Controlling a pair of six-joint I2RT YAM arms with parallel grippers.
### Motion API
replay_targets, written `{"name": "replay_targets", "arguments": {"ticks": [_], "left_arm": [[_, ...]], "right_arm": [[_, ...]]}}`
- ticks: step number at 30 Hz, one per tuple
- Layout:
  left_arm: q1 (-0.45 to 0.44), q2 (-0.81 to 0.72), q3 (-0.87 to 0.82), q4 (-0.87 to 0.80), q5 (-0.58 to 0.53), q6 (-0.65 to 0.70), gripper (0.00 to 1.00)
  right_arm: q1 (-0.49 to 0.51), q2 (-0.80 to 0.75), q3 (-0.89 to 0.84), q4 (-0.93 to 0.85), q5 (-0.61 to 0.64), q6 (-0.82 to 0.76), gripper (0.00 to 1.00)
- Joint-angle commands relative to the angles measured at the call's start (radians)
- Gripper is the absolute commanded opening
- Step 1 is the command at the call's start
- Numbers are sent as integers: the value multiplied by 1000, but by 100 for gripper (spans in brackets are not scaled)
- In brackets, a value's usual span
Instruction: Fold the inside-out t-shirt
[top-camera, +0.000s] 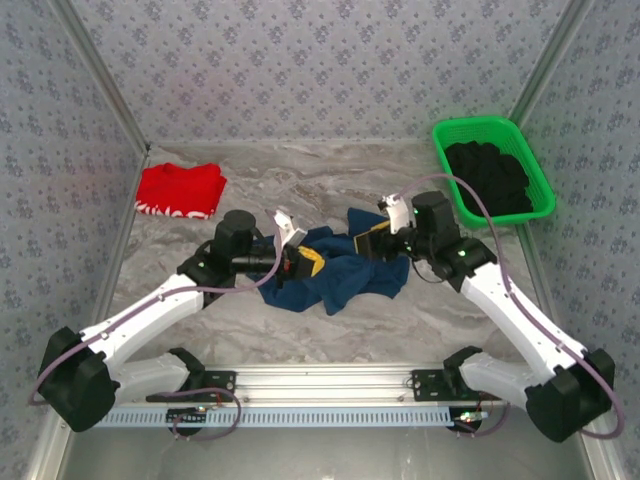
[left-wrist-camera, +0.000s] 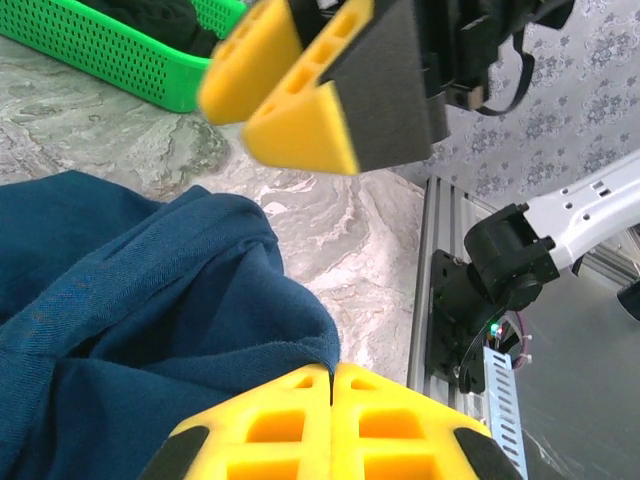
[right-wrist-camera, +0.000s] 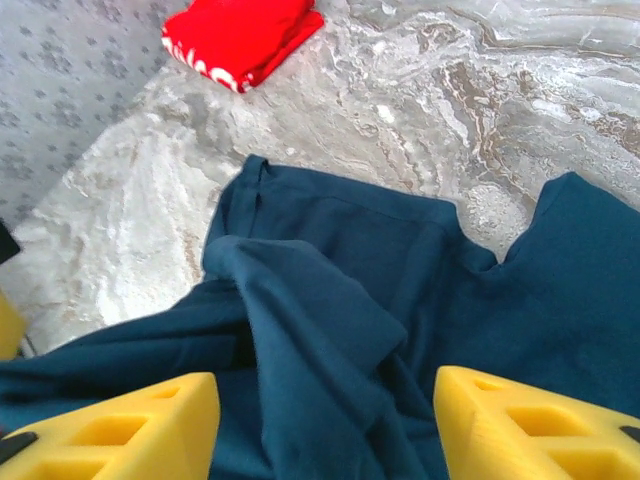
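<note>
**Top external.** Marble table (top-camera: 330, 185). The inside-out t-shirt (top-camera: 340, 280) – dark navy, crumpled – is laid at the table's middle. The left gripper (top-camera: 300, 262) is raised over the shirt's left-middle part and the right gripper (top-camera: 372, 240) over its far right part. A green basket (top-camera: 455, 135) holding black clothing (top-camera: 490, 175) is placed at the table's far right corner. A red folded garment (top-camera: 180, 190) is placed at the far left corner.

**Left wrist.** The yellow fingers of the left gripper (left-wrist-camera: 331, 372) are clenched tip to tip, and a raised fold of the t-shirt (left-wrist-camera: 130, 300) is drawn into the seam between them. The right gripper (left-wrist-camera: 300, 90) is seen above the bare table beyond the cloth. The basket (left-wrist-camera: 120, 60) is seen further off.

**Right wrist.** The right gripper (right-wrist-camera: 327, 385) is released – its fingers are parted wide above the rumpled t-shirt (right-wrist-camera: 340, 260), and nothing is clasped. The red garment (right-wrist-camera: 240, 35) is seen at the table's far edge.
</note>
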Motion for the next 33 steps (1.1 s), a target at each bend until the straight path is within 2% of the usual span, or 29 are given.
{"name": "replay_targets", "arguments": {"ticks": [1,6,8,12,14,17,21,23,27,30,33], "left_arm": [[-9,4,23,-14,9,33,0],[-14,10,27,-27,1,38,0],[-17,6,25,-31,-2,39,0],[-35,-3,-1,-50,-34,41,0],[-47,-5,-33,-57,-63,39,0],[-65,12,-81,-64,-100,38,0],[-70,52,-76,-96,-112,64,0],[-70,64,-56,-100,-97,72,6],[-70,60,-24,-73,-78,59,36],[-65,27,-22,-51,-83,38,44],[-53,-9,-16,-38,-199,-18,48]], "right_arm": [[44,71,48,-58,50,-30,66],[78,195,102,-104,40,-38,67],[85,229,110,-122,50,-38,63],[55,241,117,-93,-51,26,17],[4,214,98,10,-167,117,1],[-67,160,35,262,-322,316,0],[-91,144,-16,488,-410,480,0],[-96,149,-45,593,-437,563,0],[-96,160,-87,699,-469,616,0],[-99,162,-105,722,-504,618,0],[-100,148,-111,719,-518,598,0]]}}
